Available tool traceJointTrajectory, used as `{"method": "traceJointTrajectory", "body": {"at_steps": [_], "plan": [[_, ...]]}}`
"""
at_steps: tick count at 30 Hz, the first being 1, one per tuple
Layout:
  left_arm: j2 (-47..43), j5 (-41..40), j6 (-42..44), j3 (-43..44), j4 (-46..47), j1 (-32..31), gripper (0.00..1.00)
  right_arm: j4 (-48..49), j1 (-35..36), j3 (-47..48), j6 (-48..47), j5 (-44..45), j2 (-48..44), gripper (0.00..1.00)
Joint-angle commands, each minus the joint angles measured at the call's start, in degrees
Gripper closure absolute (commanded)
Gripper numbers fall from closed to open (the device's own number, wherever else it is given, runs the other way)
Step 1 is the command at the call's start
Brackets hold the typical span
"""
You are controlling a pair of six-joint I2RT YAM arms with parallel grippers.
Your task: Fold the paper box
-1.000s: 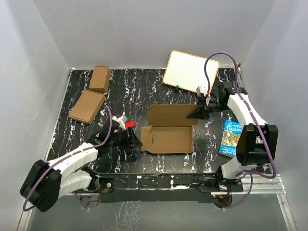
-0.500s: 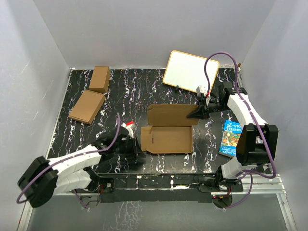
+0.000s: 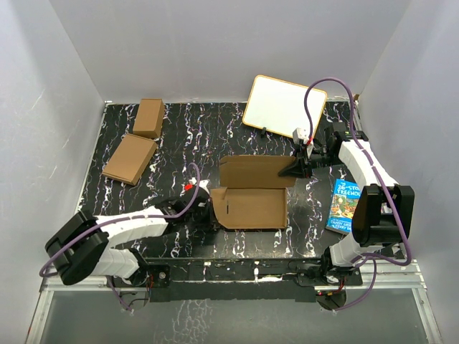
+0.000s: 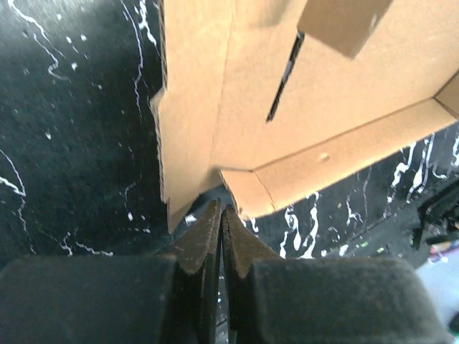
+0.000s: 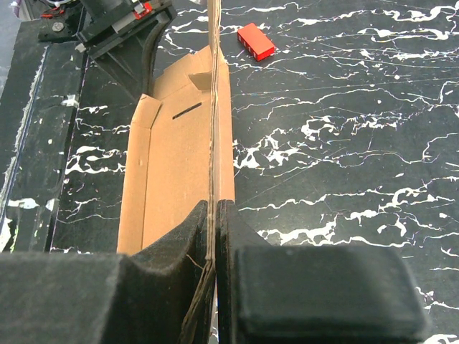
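Your left gripper (image 4: 220, 211) has its fingers pressed fully together, and you see no cardboard between them; the tips sit just at the near-left corner of the paper box (image 3: 251, 204), under the edge of a side flap; whether they touch it, I cannot tell. Your right gripper (image 5: 214, 208) is closed too, but it pinches something: the thin edge of the box's far panel runs straight between its fingers, and this panel stands upright.

The box itself lies open in the middle of the table (image 3: 215, 136), between your two arms; its shallow tray rests flat on the surface, with a slit visible in its floor near the left side.

The table is black with white marble-like veins; a small red block (image 5: 256, 41) lies on it near your left arm. At the far left stand two brown cartons, one smaller carton (image 3: 149, 117) and one carton with a sloping top (image 3: 130, 158), both well apart from the box. A white board (image 3: 284, 106) with an orange rim is propped at the far right; a blue book (image 3: 346, 204) lies beside your right arm. Plain pale grey walls (image 3: 215, 50) close the table on three sides.
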Motion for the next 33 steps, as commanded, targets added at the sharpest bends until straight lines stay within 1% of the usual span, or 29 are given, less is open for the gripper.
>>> {"method": "traceJointTrajectory", "body": {"at_steps": [1,5,11,17,27,33], "plan": [[1.8,-4.9,2.2,2.7,1.2,-1.2,0.99,1.5,-0.3,0.2,-2.3,-3.2,-0.1,0.92],[1.6,-5.9,2.6,2.5,3.9,-2.4,1.0,1.4,-0.3,0.1,-2.5,-3.2,0.1,0.92],[2.8,-5.0,4.1,3.0,9.2,-4.8,1.0,0.9,-0.3,0.1,-2.9,-3.3,0.3,0.92],[6.3,-3.4,5.3,3.8,11.6,-6.9,1.0,0.9,-0.3,0.0,-3.0,-3.5,0.4,0.92],[11.0,0.9,7.7,4.2,14.3,-7.8,1.0,0.9,-0.2,-0.1,-3.0,-3.4,0.6,0.92],[11.3,1.6,9.1,4.5,15.2,-7.8,0.99,0.8,-0.3,-0.1,-3.1,-3.4,0.8,0.92]]}}
